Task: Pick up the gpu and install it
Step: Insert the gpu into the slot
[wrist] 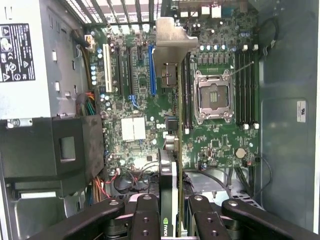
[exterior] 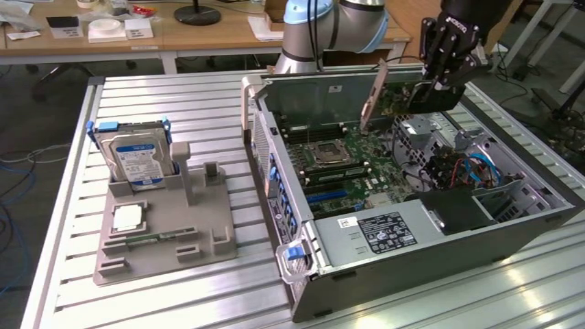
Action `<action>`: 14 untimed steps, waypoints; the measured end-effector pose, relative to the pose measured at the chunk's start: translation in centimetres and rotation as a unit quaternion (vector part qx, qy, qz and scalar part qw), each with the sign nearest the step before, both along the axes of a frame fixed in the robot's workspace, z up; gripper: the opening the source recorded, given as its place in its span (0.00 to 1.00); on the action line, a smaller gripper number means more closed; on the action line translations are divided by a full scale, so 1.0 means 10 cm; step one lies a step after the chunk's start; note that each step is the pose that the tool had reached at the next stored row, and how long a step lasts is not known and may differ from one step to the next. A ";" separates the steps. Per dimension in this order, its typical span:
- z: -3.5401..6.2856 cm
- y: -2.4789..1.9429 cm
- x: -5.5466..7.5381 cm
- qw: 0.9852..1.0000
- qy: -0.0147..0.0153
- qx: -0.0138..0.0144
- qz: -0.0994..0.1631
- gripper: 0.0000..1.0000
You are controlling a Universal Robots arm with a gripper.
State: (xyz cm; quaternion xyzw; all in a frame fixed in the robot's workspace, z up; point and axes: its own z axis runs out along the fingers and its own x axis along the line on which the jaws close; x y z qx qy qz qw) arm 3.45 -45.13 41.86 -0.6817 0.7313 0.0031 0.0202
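One gpu (exterior: pixel 402 96) (wrist: pixel 169 170) was seen pinched on edge between the fingers of the gripper (exterior: pixel 439 86) (wrist: pixel 174 220), which were pressed against its two flat faces. The card was held above the open top of the computer case (exterior: pixel 412 253), over the green motherboard (exterior: pixel 338 171) (wrist: pixel 220 145). Its metal bracket (exterior: pixel 373 96) (wrist: pixel 172 45) was turned toward the rear wall of the case. In the wrist view the card was seen edge-on, lined up just beside the blue slot (wrist: pixel 152 70) and between that slot and the CPU socket (exterior: pixel 327 152) (wrist: pixel 214 97). Its lower edge touched no slot. In the exterior view the bracket was seen slightly tilted, not upright.

The labelled power supply (exterior: pixel 384 229) (wrist: pixel 20 55) was seated in the near end of the case. Well apart from the case, toward the exterior view's left, a grey holder (exterior: pixel 164 257) was laid on the slatted aluminium table (exterior: pixel 183 96). A blue-labelled hard drive (exterior: pixel 137 161) was stood upright in the holder's far end, and a slim green memory stick (exterior: pixel 151 238) was laid flat nearer its front.
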 end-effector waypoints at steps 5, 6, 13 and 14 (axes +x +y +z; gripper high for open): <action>-0.007 0.000 -0.09 1.000 0.000 0.000 0.000 0.27; -0.008 0.000 -0.11 1.000 0.000 0.000 0.000 0.27; -0.022 0.001 -0.23 1.000 0.000 0.000 0.000 0.27; -0.023 0.001 -0.24 1.000 0.000 -0.001 0.000 0.27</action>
